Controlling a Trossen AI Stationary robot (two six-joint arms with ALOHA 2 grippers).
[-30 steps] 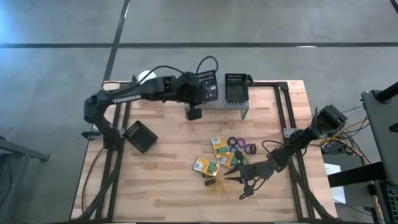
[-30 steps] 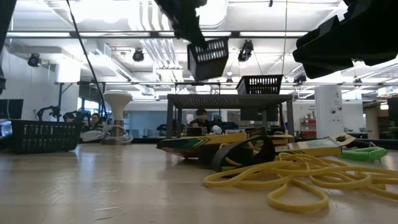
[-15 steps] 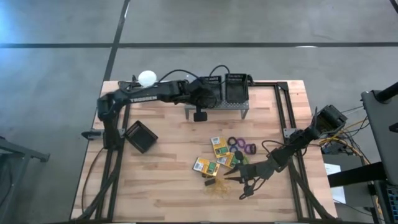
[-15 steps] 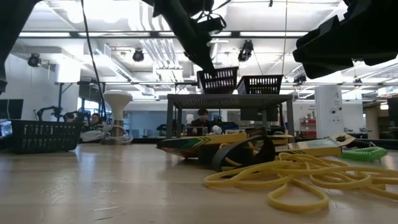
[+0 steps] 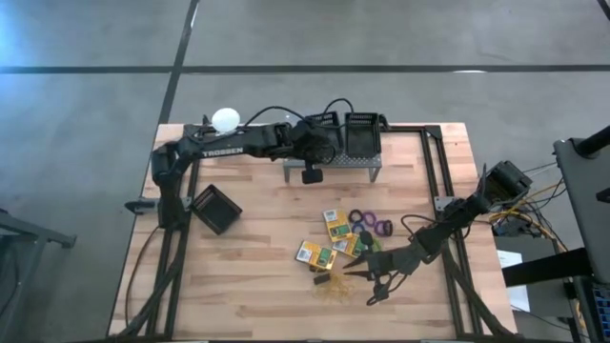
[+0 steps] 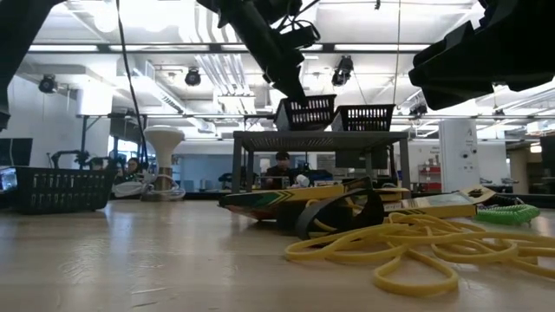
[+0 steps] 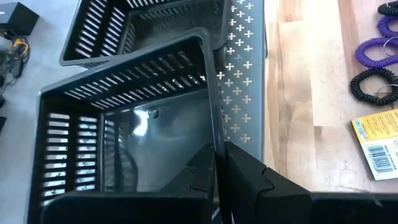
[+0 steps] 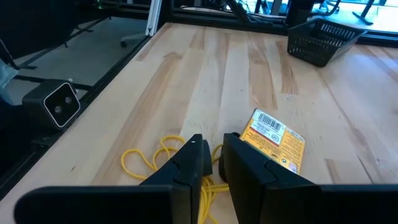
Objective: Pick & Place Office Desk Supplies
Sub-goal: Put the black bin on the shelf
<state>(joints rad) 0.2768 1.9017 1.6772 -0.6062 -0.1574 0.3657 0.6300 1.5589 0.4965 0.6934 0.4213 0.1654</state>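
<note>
Looking straight down at your wooden table (image 5: 248,286), you find your left tool (image 7: 219,177) reaching to the far edge. Its fingers are pinched shut on the wall of a black slotted basket (image 7: 124,130). That basket sits on the grey perforated stand (image 5: 367,164), just beside a second black basket (image 5: 361,135). A third black basket (image 5: 214,209) rests on the table near your left arm's base, and a white round-topped stand (image 5: 225,119) sits at the far left corner.

The office supplies lie in a loose cluster toward the near right side: yellow-and-green crayon boxes (image 5: 335,224), purple and black coiled rings (image 5: 383,229) beside them, and a tangle of yellow rubber bands (image 6: 408,247) nearest the front edge.

Your right tool (image 8: 211,165) hovers low over the rubber bands next to one crayon box, fingers nearly together with a narrow gap, holding nothing.
</note>
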